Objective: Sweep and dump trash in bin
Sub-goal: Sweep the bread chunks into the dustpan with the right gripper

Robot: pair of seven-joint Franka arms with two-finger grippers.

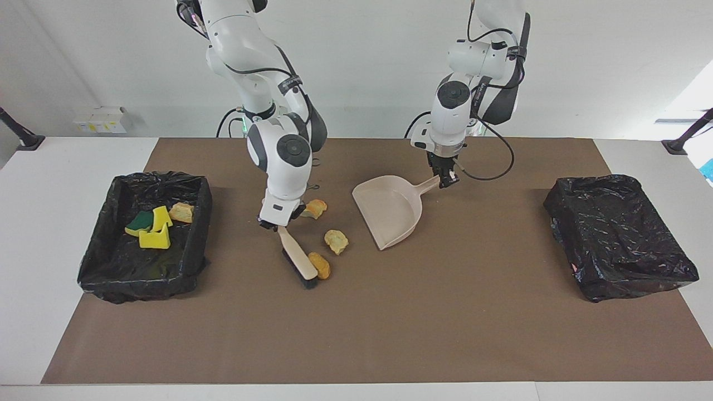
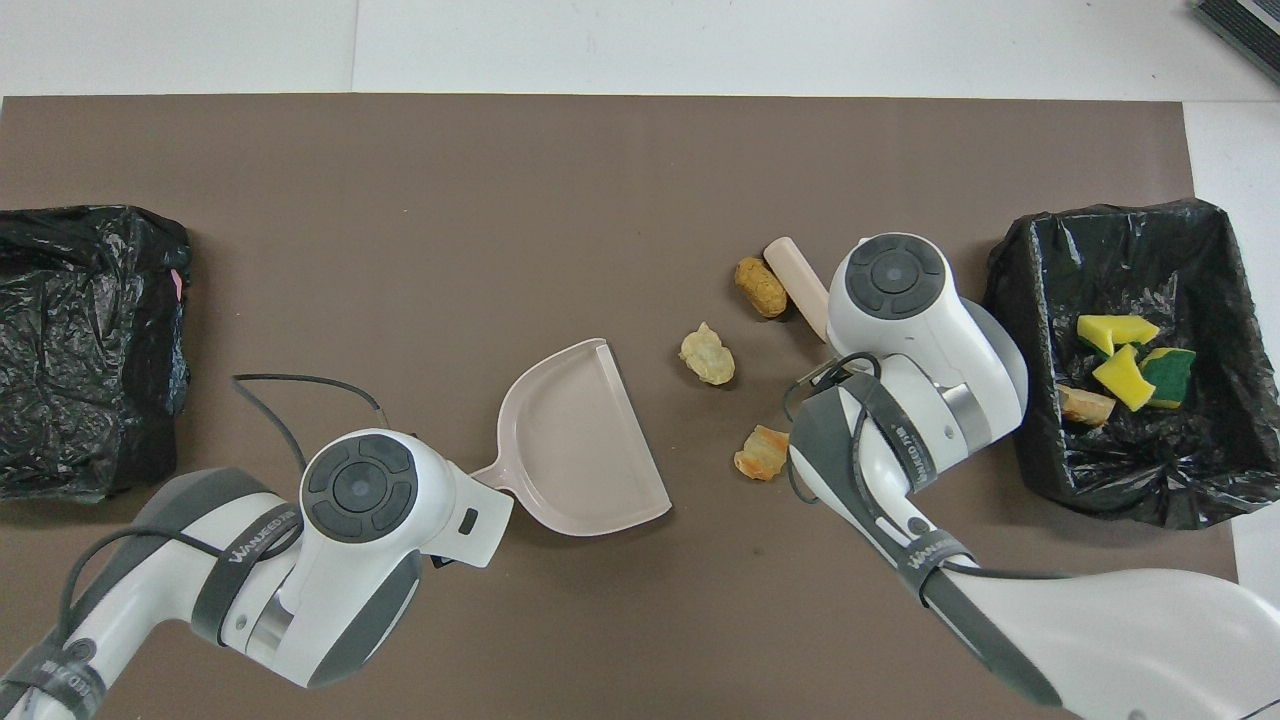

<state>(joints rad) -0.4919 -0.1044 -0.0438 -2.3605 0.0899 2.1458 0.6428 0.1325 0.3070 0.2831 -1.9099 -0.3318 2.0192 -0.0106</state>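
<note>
Three tan-orange trash chunks lie on the brown mat: one (image 1: 320, 265) (image 2: 760, 287) touching the brush head, one (image 1: 337, 240) (image 2: 707, 355) closer to the dustpan, one (image 1: 315, 209) (image 2: 762, 453) nearer the robots. My right gripper (image 1: 277, 224) is shut on the handle of the beige brush (image 1: 298, 259) (image 2: 795, 285), whose bristles rest on the mat. My left gripper (image 1: 447, 181) is shut on the handle of the beige dustpan (image 1: 390, 209) (image 2: 580, 440), whose mouth faces the chunks. In the overhead view both grippers are hidden under their wrists.
A black-lined bin (image 1: 100, 245) (image 2: 1150, 480) at the right arm's end holds yellow-and-green sponge pieces (image 1: 151, 228) (image 2: 1130, 355) and a bread chunk (image 1: 181, 212) (image 2: 1085, 403). A second black-lined bin (image 1: 618, 234) (image 2: 90, 340) sits at the left arm's end.
</note>
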